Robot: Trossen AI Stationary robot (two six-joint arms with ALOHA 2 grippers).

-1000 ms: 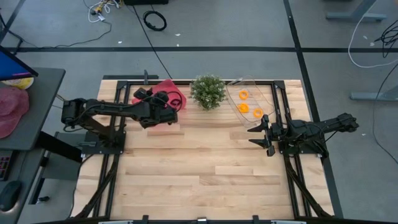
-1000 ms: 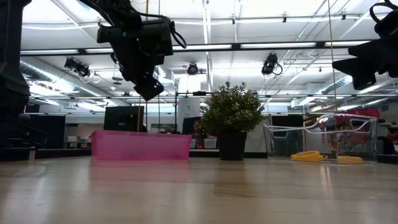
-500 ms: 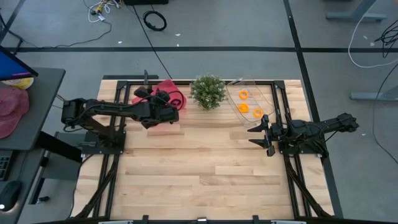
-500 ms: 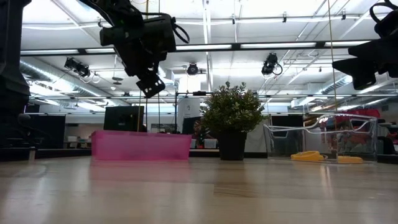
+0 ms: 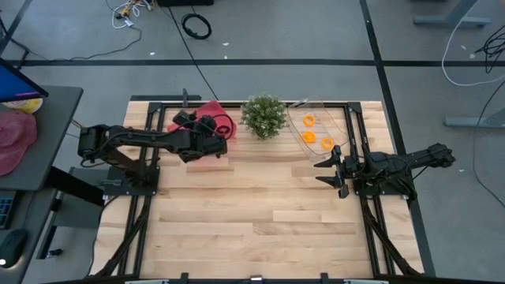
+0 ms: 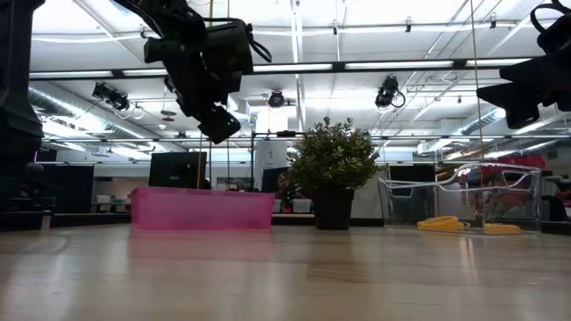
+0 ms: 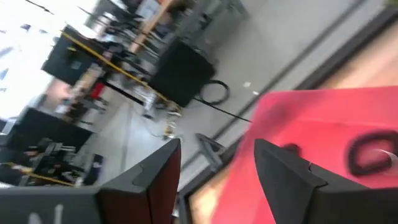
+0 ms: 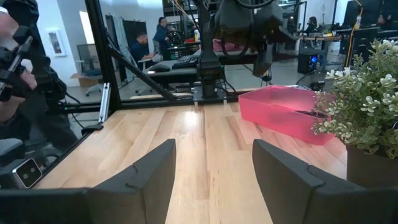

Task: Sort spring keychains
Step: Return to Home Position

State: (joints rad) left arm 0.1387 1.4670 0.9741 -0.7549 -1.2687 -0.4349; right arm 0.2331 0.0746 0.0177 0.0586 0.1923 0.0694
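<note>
My left gripper (image 5: 207,132) (image 6: 217,123) (image 7: 217,177) hangs open and empty above the pink bin (image 5: 211,113) (image 6: 201,208) (image 7: 311,134) at the table's far left. Two black spring keychains (image 7: 368,153) (image 7: 290,149) lie on that bin's floor. Three orange spring keychains (image 5: 309,136) (image 6: 442,223) lie in the clear bin (image 5: 316,110) (image 6: 464,192) at the far right. My right gripper (image 5: 326,170) (image 8: 214,180) waits open by the table's right edge, raised, pointing toward the left.
A small potted plant (image 5: 263,116) (image 6: 332,169) (image 8: 367,106) stands between the two bins at the far edge. The wooden tabletop (image 5: 252,213) stretches bare toward the near edge. People (image 8: 22,74) sit and stand in the room beyond the table.
My left gripper has turned about its wrist above the pink bin, staying open. The right arm and the bins have kept still.
</note>
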